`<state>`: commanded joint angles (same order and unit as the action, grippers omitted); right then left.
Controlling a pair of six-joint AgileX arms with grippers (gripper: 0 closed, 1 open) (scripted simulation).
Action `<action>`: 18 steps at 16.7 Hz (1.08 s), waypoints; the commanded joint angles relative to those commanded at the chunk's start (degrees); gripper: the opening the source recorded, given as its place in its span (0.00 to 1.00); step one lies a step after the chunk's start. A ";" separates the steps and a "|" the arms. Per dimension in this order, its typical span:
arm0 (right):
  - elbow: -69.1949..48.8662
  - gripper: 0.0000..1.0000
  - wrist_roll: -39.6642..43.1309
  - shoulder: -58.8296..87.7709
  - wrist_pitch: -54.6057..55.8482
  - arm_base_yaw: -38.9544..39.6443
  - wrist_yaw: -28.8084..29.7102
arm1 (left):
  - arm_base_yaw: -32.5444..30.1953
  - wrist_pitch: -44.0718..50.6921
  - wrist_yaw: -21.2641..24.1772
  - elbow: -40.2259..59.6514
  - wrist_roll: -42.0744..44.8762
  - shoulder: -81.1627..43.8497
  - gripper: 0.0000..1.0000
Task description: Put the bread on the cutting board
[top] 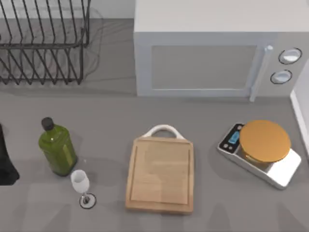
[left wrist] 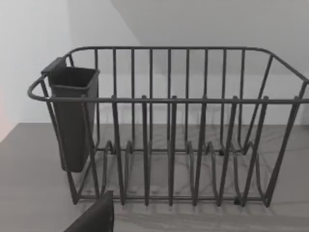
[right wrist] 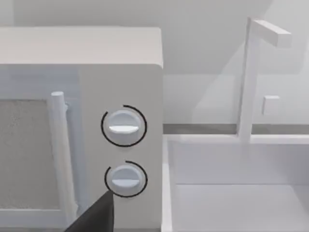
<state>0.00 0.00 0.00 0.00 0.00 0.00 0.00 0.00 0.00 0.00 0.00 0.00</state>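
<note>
- Left gripper (left wrist: 94, 217) is at the table's left edge, facing the dish rack (left wrist: 169, 130). Right gripper (right wrist: 94, 217) faces the microwave (top: 212, 58) knobs. I can't tell whether either is released or clenched.
- The bread is on the scale. The cutting board (top: 160, 176) is front centre and bare, so the task is likely not started.
- Risk: mistaking the tan disc on the scale (top: 282, 174) for something other than the bread.
- Risk: the wine glass (top: 81, 183) and oil bottle (top: 58, 147) stand just left of the board, so a left-arm sweep could tip them.
- The microwave door is shut, so anything inside is blocked.
</note>
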 joint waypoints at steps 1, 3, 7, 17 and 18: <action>0.00 1.00 0.00 0.00 0.00 0.00 0.00 | 0.00 0.00 0.00 0.00 0.00 0.00 1.00; 0.00 1.00 0.00 0.00 0.00 0.00 0.00 | 0.11 0.39 -0.03 0.56 0.33 -0.57 1.00; 0.00 1.00 0.00 0.00 0.00 0.00 0.00 | 1.26 5.72 -0.09 8.55 4.89 -8.96 1.00; 0.00 1.00 0.00 0.00 0.00 0.00 0.00 | 6.55 34.34 0.12 48.76 28.42 -65.28 1.00; 0.00 1.00 0.00 0.00 0.00 0.00 0.00 | 7.16 37.49 0.10 53.01 30.94 -71.45 1.00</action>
<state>0.00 0.00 0.00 0.00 0.00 0.00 7.16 37.49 0.10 53.01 30.94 -71.45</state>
